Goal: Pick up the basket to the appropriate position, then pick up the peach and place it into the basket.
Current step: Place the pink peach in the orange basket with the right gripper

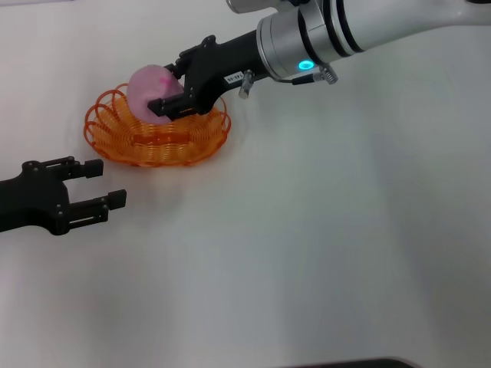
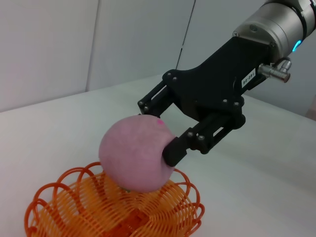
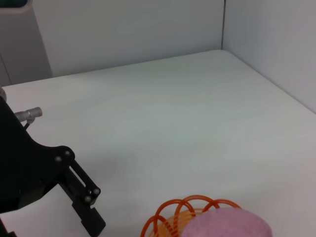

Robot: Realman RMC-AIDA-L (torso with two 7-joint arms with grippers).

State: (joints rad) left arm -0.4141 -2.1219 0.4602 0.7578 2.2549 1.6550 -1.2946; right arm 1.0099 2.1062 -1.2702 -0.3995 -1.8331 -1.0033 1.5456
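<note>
The orange wire-loop basket sits on the white table at the far left. My right gripper is opening around the pale-pink peach over the basket's far part, with its underside at about rim height. The left wrist view shows the peach between the right gripper's black fingers, just above the basket. The right wrist view shows the top of the peach and some basket loops. My left gripper is open and empty, on my near side of the basket.
The white table stretches to the right and front of the basket. White walls close off the far side. The right arm reaches in from the upper right.
</note>
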